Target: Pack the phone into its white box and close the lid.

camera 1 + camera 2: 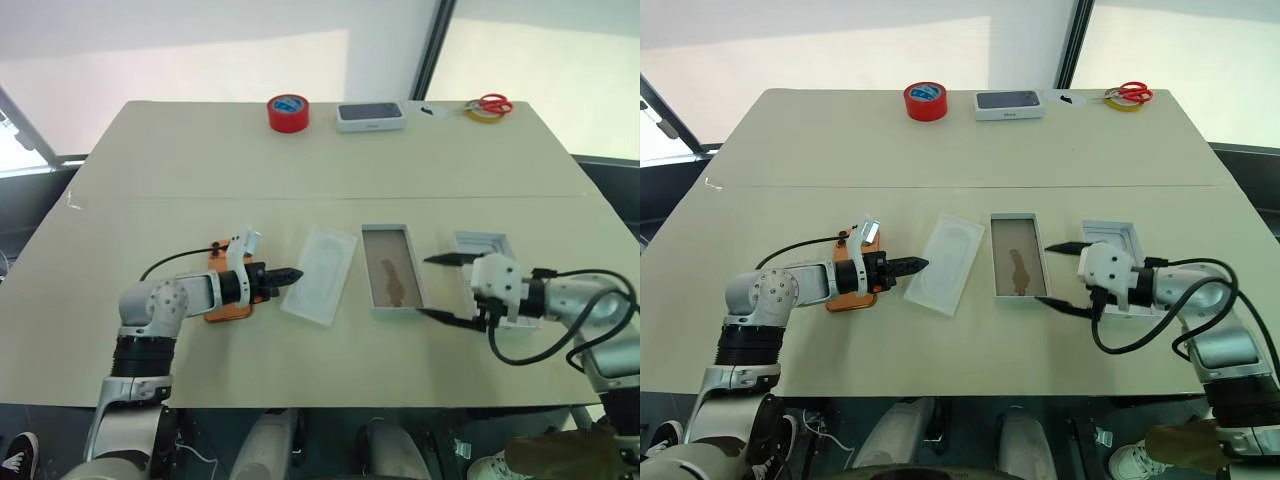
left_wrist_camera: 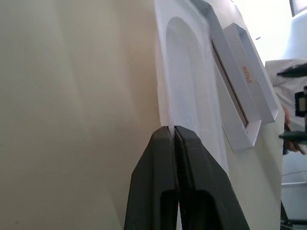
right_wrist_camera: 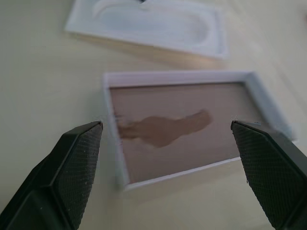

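Observation:
The orange phone (image 1: 230, 310) lies flat on the table, mostly covered by my left forearm. My left gripper (image 1: 291, 273) is shut on the near edge of the thin white insert (image 1: 320, 273); in the left wrist view its fingertips (image 2: 171, 130) meet at that rim. To the right of the insert lies the white box (image 1: 376, 268), open, with a stained brown floor and nothing in it. My right gripper (image 1: 440, 288) stands open just right of the box, its fingers (image 3: 81, 153) spread along the box's (image 3: 172, 76) long side. The lid (image 1: 483, 243) lies behind the right gripper, inside up.
At the table's far edge are a red tape roll (image 1: 288, 112), a white box with a dark phone picture (image 1: 370, 115), and red-handled scissors (image 1: 490, 104) on a yellow ring. Black cables trail from both wrists.

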Controlling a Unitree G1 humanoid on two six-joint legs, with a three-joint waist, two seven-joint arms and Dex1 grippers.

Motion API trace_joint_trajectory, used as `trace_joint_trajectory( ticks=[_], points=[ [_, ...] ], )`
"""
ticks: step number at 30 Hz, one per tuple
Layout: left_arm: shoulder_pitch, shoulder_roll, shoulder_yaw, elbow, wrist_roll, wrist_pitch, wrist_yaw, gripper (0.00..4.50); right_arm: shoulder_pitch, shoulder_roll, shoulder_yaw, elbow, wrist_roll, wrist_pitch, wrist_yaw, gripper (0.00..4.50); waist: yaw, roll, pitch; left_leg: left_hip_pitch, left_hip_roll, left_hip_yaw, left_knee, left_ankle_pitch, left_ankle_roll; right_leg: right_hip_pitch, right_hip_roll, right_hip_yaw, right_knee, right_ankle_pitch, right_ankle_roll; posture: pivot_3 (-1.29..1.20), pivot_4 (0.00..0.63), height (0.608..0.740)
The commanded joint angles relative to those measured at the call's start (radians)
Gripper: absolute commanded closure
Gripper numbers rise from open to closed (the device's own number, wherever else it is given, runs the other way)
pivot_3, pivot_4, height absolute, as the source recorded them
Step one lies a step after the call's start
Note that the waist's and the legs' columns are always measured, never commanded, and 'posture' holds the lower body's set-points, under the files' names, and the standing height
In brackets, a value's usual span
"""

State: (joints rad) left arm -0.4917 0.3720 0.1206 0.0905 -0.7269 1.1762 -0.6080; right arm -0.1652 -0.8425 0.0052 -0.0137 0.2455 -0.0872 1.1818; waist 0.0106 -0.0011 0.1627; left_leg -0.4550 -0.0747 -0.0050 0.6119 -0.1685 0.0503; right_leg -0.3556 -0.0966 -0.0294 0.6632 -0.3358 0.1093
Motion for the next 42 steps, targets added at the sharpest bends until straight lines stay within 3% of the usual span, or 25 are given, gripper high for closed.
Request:
trace_joint_trajectory(
  ticks=[1, 7, 8, 13, 18, 26, 32, 35, 40, 42],
  points=[
    [-0.003, -0.006, 0.056, 0.030, -0.021, 0.046, 0.033, 4.47, -0.049, 0.022, 0.057, -0.015, -0.028, -0.025, 0.023, 0.00, -0.001, 0.000, 0.000, 0.000, 0.000, 0.000, 0.000, 0.000, 0.000, 0.000, 0.000, 0.000, 0.000, 0.000, 0.000, 0.00, 0.150, 0.738],
    [-0.063, -0.064, 0.248, 0.030, -0.137, 0.138, 0.138, 4.47, -0.113, 0.048, 0.148, 0.059, -0.075, -0.022, 0.067, 0.00, 0.004, -0.003, 0.002, 0.000, 0.000, 0.000, 0.000, 0.000, 0.000, 0.000, 0.000, 0.000, 0.000, 0.000, 0.000, 0.00, 0.150, 0.738],
    [-0.063, -0.067, 0.262, 0.016, -0.142, 0.138, 0.150, 4.49, -0.124, 0.049, 0.163, 0.081, -0.083, -0.020, 0.079, 0.25, 0.004, -0.003, 0.002, 0.000, 0.000, 0.000, 0.000, 0.000, 0.000, 0.000, 0.000, 0.000, 0.000, 0.000, 0.000, 0.00, 0.150, 0.738],
    [-0.044, -0.092, 0.301, -0.083, -0.164, 0.145, 0.225, 4.50, -0.198, 0.074, 0.187, 0.188, -0.095, -0.018, 0.099, 2.02, 0.002, -0.004, 0.002, 0.000, 0.000, 0.000, 0.001, 0.000, -0.001, 0.001, 0.000, 0.000, 0.000, 0.000, 0.000, 0.00, 0.150, 0.738],
    [-0.055, -0.143, 0.363, -0.118, -0.228, 0.189, 0.308, 4.50, -0.232, 0.114, 0.188, 0.178, -0.067, 0.019, 0.106, 4.47, 0.002, -0.004, 0.002, 0.000, 0.000, 0.000, 0.000, 0.003, -0.006, 0.000, 0.001, 0.000, 0.000, 0.000, 0.000, 0.00, 0.150, 0.738],
    [-0.101, -0.199, 0.420, -0.115, -0.277, 0.154, 0.417, 4.50, -0.336, 0.308, 0.262, 0.179, -0.124, 0.084, -0.008, 4.47, 0.001, -0.005, 0.003, 0.000, 0.000, 0.000, 0.000, 0.005, -0.008, -0.001, 0.001, 0.000, 0.001, 0.000, 0.000, 0.00, 0.150, 0.738],
    [-0.094, -0.218, 0.406, -0.120, -0.289, 0.145, 0.449, 4.50, -0.356, 0.375, 0.271, 0.177, -0.127, 0.128, -0.056, 4.47, 0.004, -0.005, 0.003, 0.000, -0.001, 0.000, 0.000, 0.005, -0.009, 0.000, 0.001, -0.001, 0.001, 0.000, 0.000, 0.00, 0.150, 0.738],
    [-0.078, -0.226, 0.380, -0.136, -0.280, 0.126, 0.448, 4.50, -0.349, 0.385, 0.246, 0.151, -0.083, 0.187, -0.057, 3.55, 0.002, -0.005, 0.003, 0.000, -0.001, 0.000, 0.000, 0.005, -0.009, 0.000, 0.001, -0.001, 0.002, 0.000, 0.000, 0.00, 0.150, 0.738],
    [-0.069, -0.250, 0.369, -0.147, -0.296, 0.109, 0.469, 4.50, -0.328, 0.358, 0.217, 0.095, -0.077, 0.205, -0.084, 0.96, 0.002, -0.005, 0.003, 0.000, -0.001, 0.000, -0.001, 0.005, -0.009, -0.001, 0.001, -0.001, 0.001, 0.000, 0.000, 0.00, 0.150, 0.738],
    [-0.068, -0.266, 0.368, -0.146, -0.302, 0.104, 0.484, 4.50, -0.318, 0.294, 0.180, 0.093, -0.070, 0.198, -0.062, 0.03, 0.004, -0.005, 0.003, 0.000, -0.001, 0.000, -0.001, 0.005, -0.009, -0.001, 0.001, -0.001, 0.001, 0.000, 0.000, 0.00, 0.150, 0.738]
  ],
)
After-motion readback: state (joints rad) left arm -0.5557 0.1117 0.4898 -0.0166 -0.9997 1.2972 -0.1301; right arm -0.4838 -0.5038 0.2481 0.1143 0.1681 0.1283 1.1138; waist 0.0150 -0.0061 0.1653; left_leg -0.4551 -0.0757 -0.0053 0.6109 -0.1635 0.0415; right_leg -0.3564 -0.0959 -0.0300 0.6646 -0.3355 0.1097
